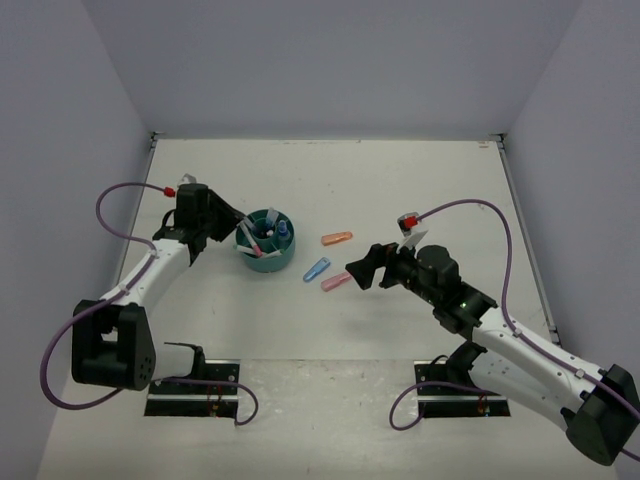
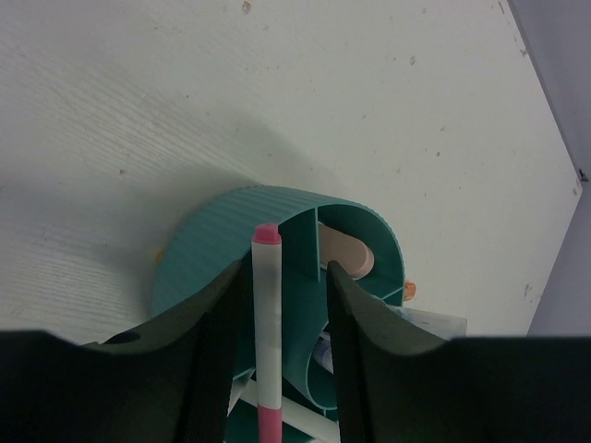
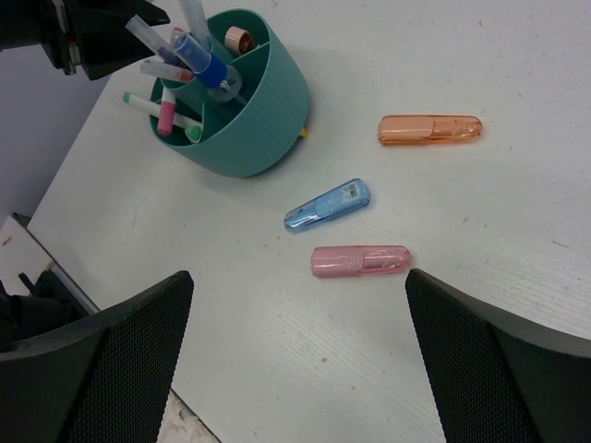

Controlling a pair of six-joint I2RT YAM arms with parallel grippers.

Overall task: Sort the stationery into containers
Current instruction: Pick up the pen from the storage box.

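The round teal organizer (image 1: 262, 264) stands left of centre with several pens and a blue-capped bottle (image 3: 211, 69) in it. My left gripper (image 1: 228, 222) hangs at its left rim. In the left wrist view the jaws (image 2: 287, 269) stand partly open over the organizer's wall (image 2: 222, 240). A white pen with pink ends (image 2: 266, 314) stands between them, close to the left finger and clear of the right one. A pink marker (image 3: 360, 260), a light-blue marker (image 3: 328, 205) and an orange marker (image 3: 429, 129) lie on the table. My right gripper (image 3: 297, 275) is wide open just short of the pink marker (image 1: 335, 283).
White walls close off the table at the back and both sides. The three markers lie between the organizer (image 3: 249, 129) and my right arm. A pale pink stub (image 2: 351, 254) sits in one far compartment.
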